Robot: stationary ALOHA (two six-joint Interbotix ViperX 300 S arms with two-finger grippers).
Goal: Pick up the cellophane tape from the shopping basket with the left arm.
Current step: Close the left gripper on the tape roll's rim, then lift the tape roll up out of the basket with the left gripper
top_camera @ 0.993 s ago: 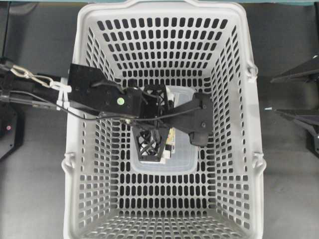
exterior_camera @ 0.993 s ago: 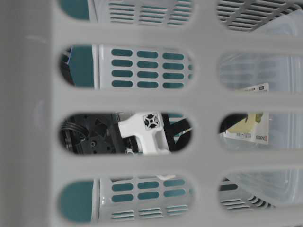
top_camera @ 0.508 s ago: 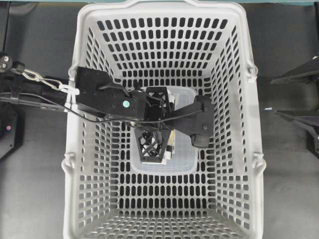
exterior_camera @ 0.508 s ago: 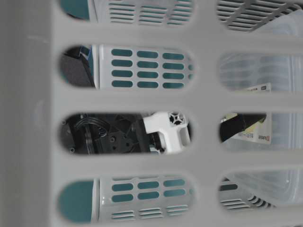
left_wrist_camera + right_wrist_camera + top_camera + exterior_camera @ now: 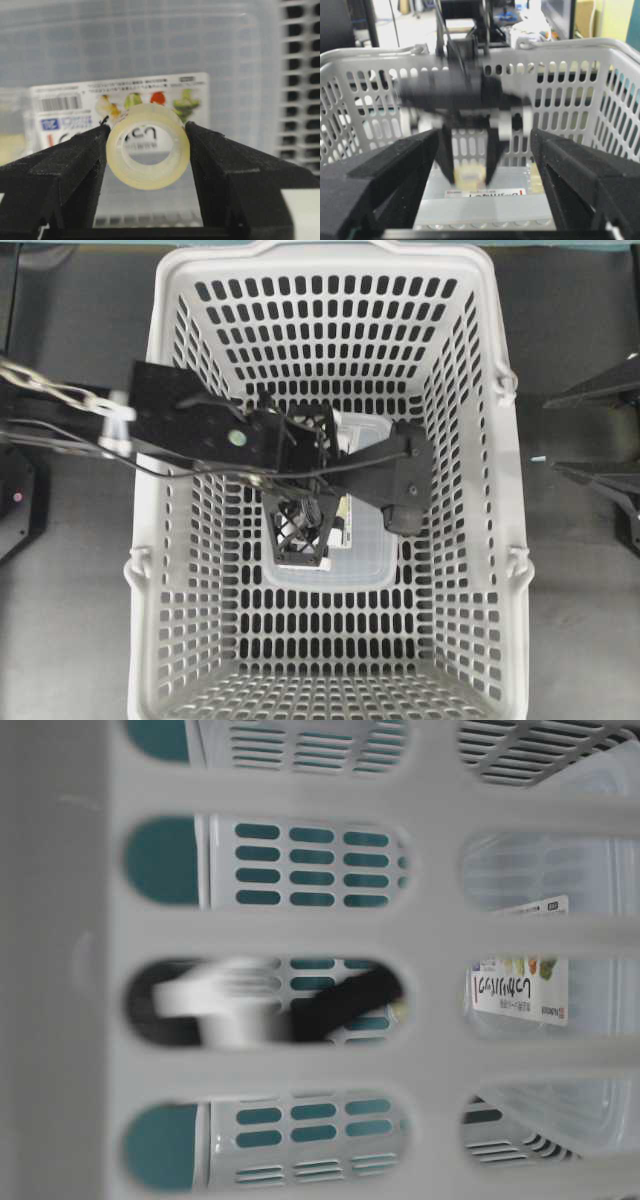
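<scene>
The cellophane tape (image 5: pixel 148 147) is a pale-yellow ring pinched at its sides between my left gripper's (image 5: pixel 148 150) two black fingers, held above a clear box. In the right wrist view the tape (image 5: pixel 469 177) hangs between those fingers just above the box. In the overhead view my left gripper (image 5: pixel 325 520) reaches down inside the light-grey shopping basket (image 5: pixel 480 440), and the tape is hidden under it. My right gripper (image 5: pixel 580 435) is open and empty outside the basket's right wall, its wide-apart fingers framing the right wrist view (image 5: pixel 485 135).
A large clear plastic box (image 5: pixel 370 550) with a white-and-green label (image 5: pixel 125 100) lies on the basket floor under the left gripper. The basket's slotted walls (image 5: pixel 570 90) surround the arm. In the table-level view the wall (image 5: pixel 300 935) blocks most of the scene.
The left gripper has risen a little, and its arm is blurred by motion in the table-level view. The right gripper has not moved.
</scene>
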